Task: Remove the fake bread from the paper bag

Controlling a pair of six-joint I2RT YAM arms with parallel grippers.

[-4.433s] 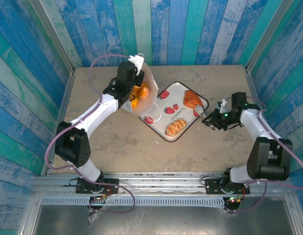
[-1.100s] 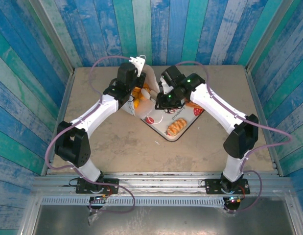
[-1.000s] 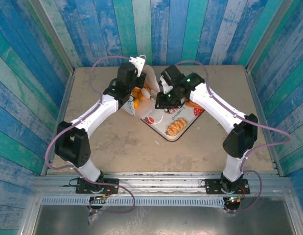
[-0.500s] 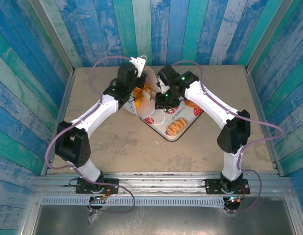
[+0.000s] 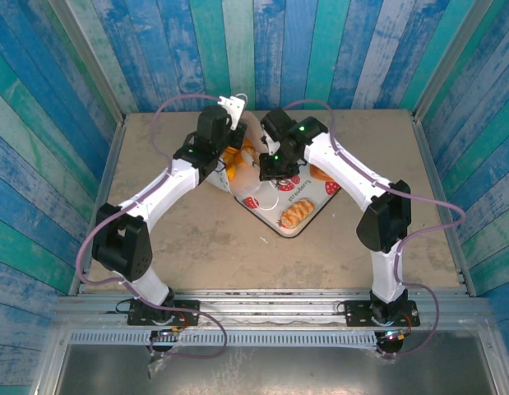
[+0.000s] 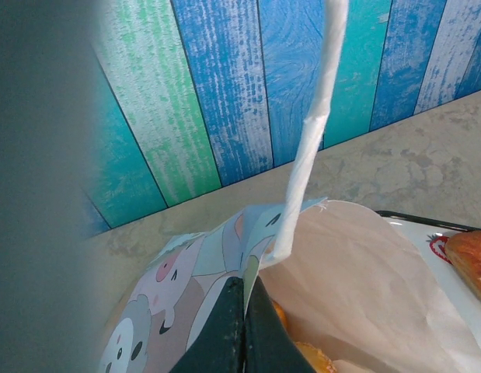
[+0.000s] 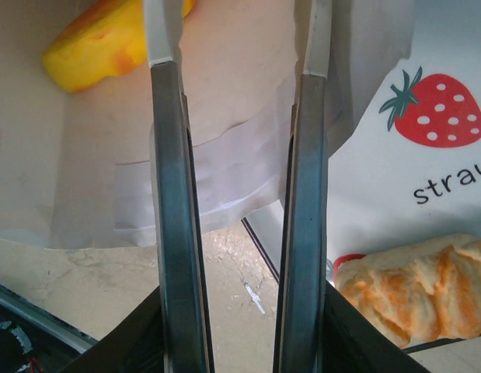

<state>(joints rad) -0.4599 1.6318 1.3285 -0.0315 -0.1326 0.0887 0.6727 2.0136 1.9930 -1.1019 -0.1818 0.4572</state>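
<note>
The left fingers (image 6: 232, 330) clench the paper bag (image 6: 357, 272) rim, holding its mouth open toward three o'clock so the spread right fingers (image 7: 174, 194) can reach the fake bread (image 7: 108, 35) inside.

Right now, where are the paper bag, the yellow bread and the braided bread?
paper bag (image 7: 85, 148): right wrist view, on its wall.
yellow bread (image 7: 108, 35): right wrist view, on its middle.
braided bread (image 5: 295, 216): top external view, on its middle.

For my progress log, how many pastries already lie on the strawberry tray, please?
2: a braided roll at the near corner of the tray, a brown piece at its right corner beside the right arm; others may be hidden.
</note>
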